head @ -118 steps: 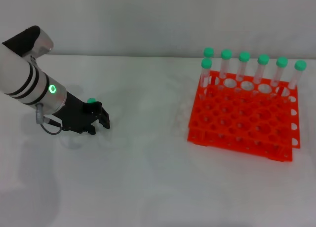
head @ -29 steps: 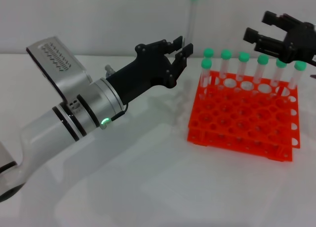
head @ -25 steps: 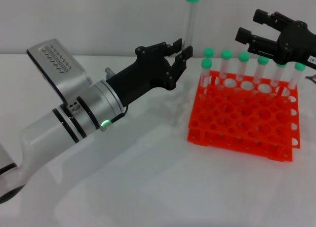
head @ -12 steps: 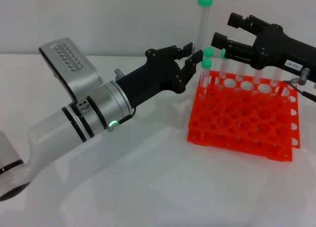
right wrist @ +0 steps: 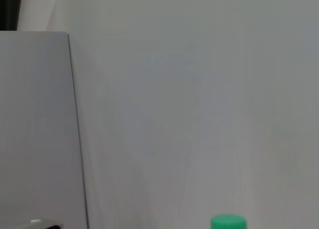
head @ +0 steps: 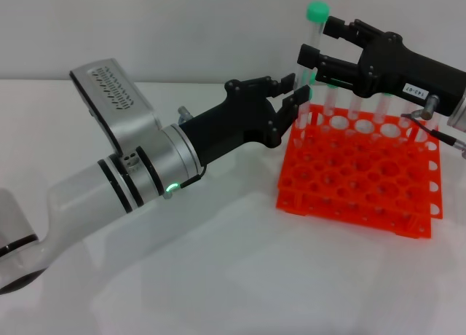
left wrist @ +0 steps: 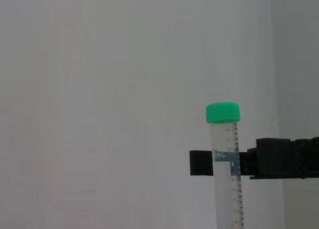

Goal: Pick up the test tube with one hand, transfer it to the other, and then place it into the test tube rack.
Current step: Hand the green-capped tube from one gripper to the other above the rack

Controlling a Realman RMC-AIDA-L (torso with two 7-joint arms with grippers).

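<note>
Test tube [head: 314,40] upright in mid-air above the rack's [head: 360,178] far-left corner, mid-handover.

Light, stiff, smooth-walled, likely slippery; best taken on the clear shaft below the green cap. Pinched low between the left gripper's [head: 297,89] fingers, forearm reaching up from the left. Flanked higher up by the right gripper's [head: 315,47] spread, not-yet-clamped fingers, arm level from the right.

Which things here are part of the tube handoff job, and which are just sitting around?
In the job:
test tube
left gripper holding it
right gripper around it
test tube rack

Just there:
other capped tubes in the rack
white table
</note>
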